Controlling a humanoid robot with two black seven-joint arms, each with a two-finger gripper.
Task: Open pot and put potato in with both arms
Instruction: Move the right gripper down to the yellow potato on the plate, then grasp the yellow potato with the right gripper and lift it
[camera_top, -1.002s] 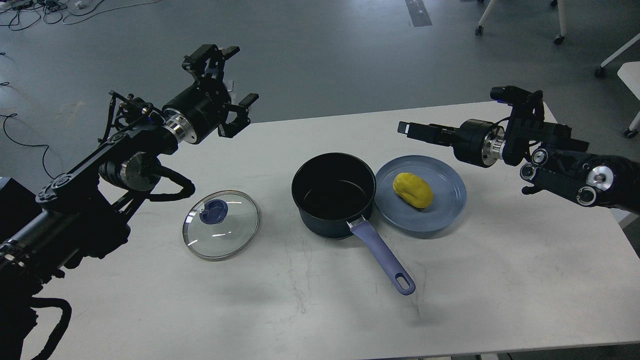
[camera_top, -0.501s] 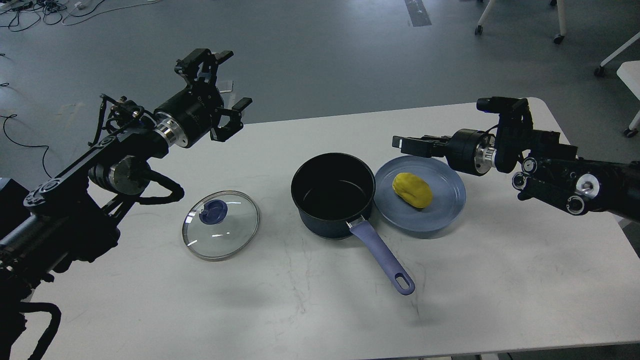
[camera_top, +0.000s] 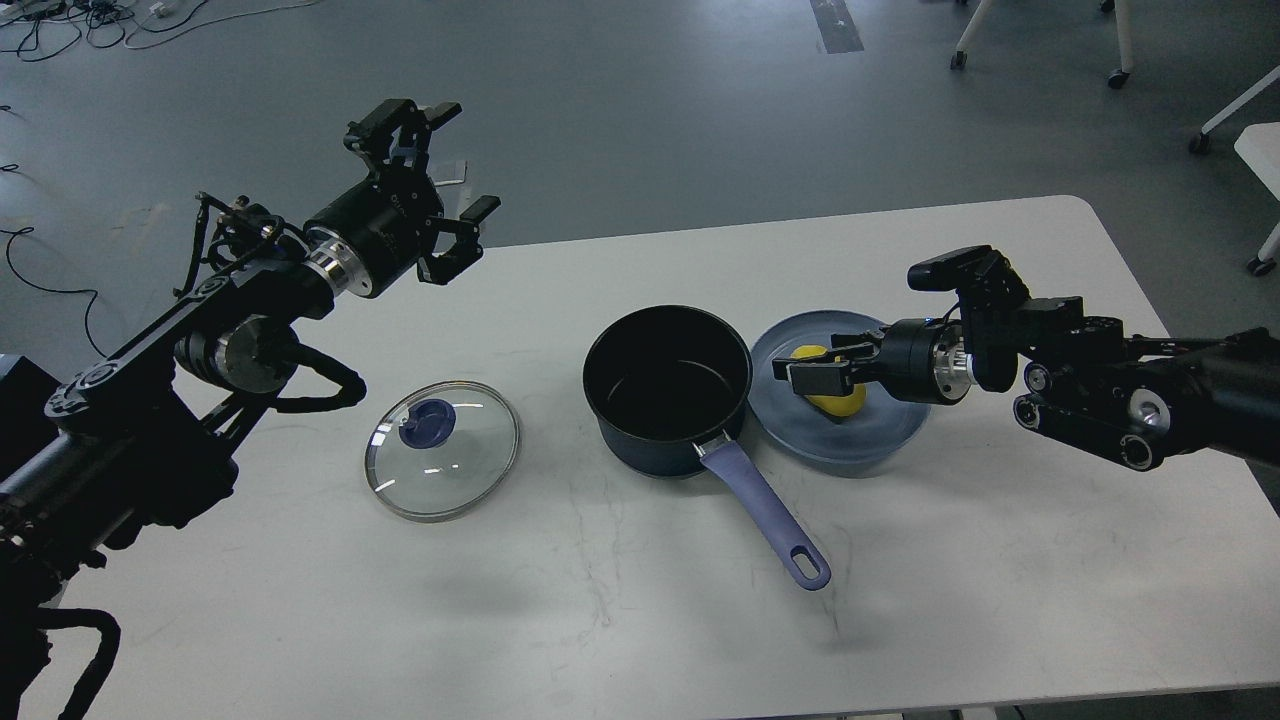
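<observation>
The dark pot (camera_top: 665, 395) stands open at mid-table, its purple handle (camera_top: 765, 510) pointing toward me. Its glass lid (camera_top: 442, 450) with a blue knob lies flat on the table to the left. The yellow potato (camera_top: 848, 402) lies on the blue plate (camera_top: 885, 440) just right of the pot. My right gripper (camera_top: 818, 368) is low over the plate with its fingers open and set on either side of the potato, hiding most of it. My left gripper (camera_top: 462, 158) is open and empty, raised above the table's back left edge.
The white table (camera_top: 1000, 560) has bare room in front and at the right. Chair legs on castors (camera_top: 1118, 78) stand on the floor at the back right. Cables (camera_top: 60, 25) lie on the floor at the back left.
My right gripper has dropped and moved toward me, from above the plate's far edge to around the potato. My left arm has drawn slightly back and left.
</observation>
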